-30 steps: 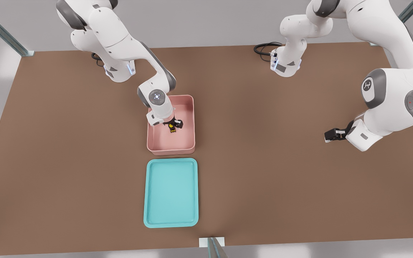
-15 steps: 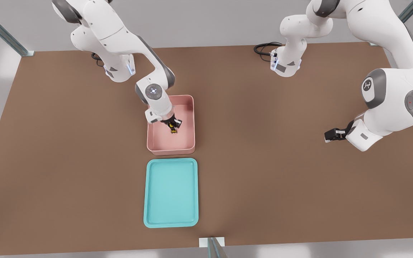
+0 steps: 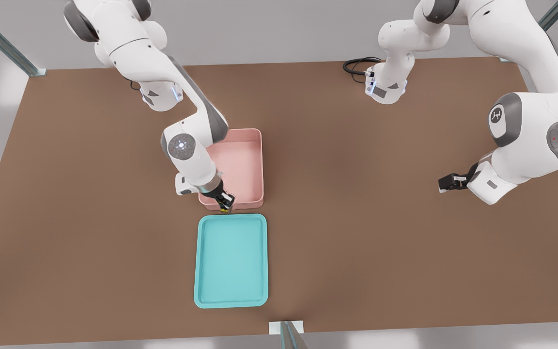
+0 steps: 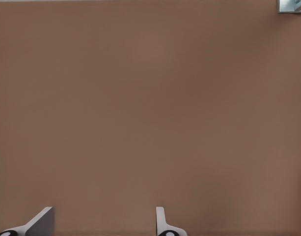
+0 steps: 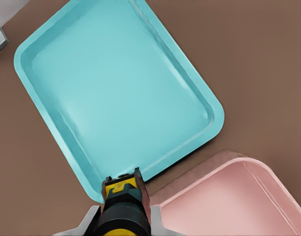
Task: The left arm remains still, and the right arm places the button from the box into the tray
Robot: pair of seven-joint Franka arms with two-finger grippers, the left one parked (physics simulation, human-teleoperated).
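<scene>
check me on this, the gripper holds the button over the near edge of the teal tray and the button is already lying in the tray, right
Not quite: the button is not lying in the tray; the right wrist view shows it clamped in the gripper, above the tray's edge nearest the pink box.

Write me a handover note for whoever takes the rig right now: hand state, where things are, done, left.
Hand: the right arm's, shut on the button, held over the gap between the pink box and the teal tray, at the tray's near rim.
Box: no button visible inside; it stands just beyond the tray, apart from it.
Tray: nothing in it.
Done: button gripped and lifted out of the box.
Left: carry on over the tray floor, lower, open the hand, withdraw.
</scene>
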